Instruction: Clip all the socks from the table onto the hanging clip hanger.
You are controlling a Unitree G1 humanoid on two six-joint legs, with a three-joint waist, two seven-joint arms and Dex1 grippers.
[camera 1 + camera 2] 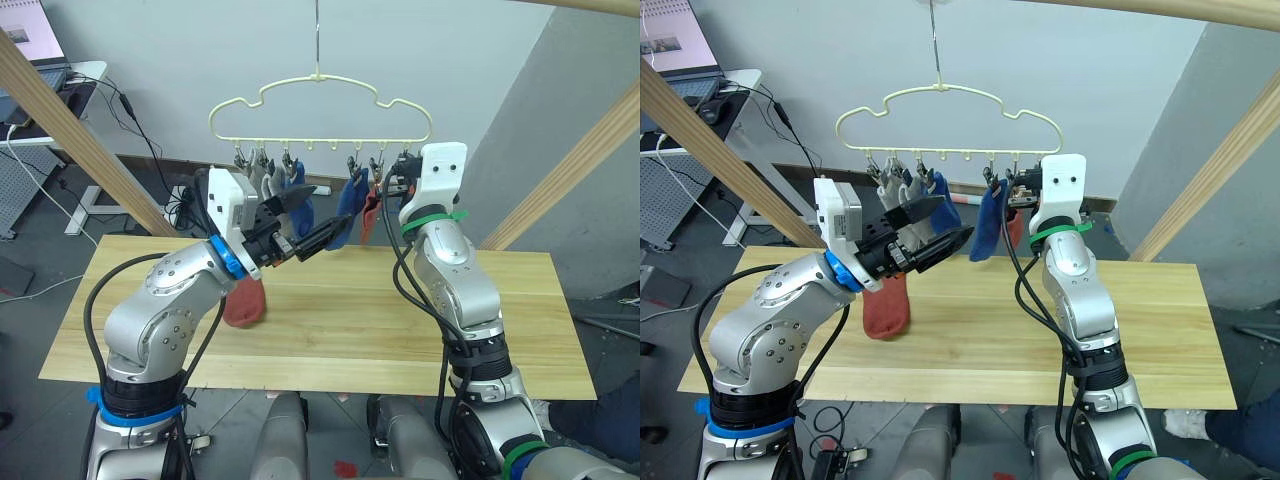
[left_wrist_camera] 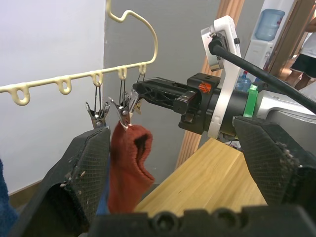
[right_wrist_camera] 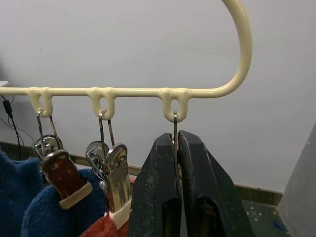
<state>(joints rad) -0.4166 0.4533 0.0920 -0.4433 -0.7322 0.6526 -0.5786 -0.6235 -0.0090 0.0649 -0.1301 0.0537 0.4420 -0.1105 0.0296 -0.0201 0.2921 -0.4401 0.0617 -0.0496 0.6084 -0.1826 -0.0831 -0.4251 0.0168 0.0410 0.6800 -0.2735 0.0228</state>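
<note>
A: Socks first: where are they?
B: Five hang from the clip hanger [image 1: 320,105]. Two light grey socks [image 1: 902,198] and a blue sock [image 1: 940,205] at its nine o'clock end, another blue sock [image 1: 989,222] near the middle, and a rust-red sock [image 2: 129,168] clipped toward the three o'clock end. A second rust-red sock [image 1: 246,302] lies on the table [image 1: 330,330], toward its nine o'clock side.
A: Any readable writing?
B: None that I can make out.
A: Arm poses?
B: The left arm is bent at the elbow, forearm reaching up toward one o'clock. The right arm stands nearly upright from the table edge, wrist at the hanger's three o'clock end.
A: And the tools?
B: The left gripper [image 1: 305,220] has its fingers spread wide and holds nothing, pointing at the hanging socks. The right gripper [image 3: 177,173] is pressed closed on the end clip [image 3: 175,129], the one hanging from the last loop before the wire curves up.
</note>
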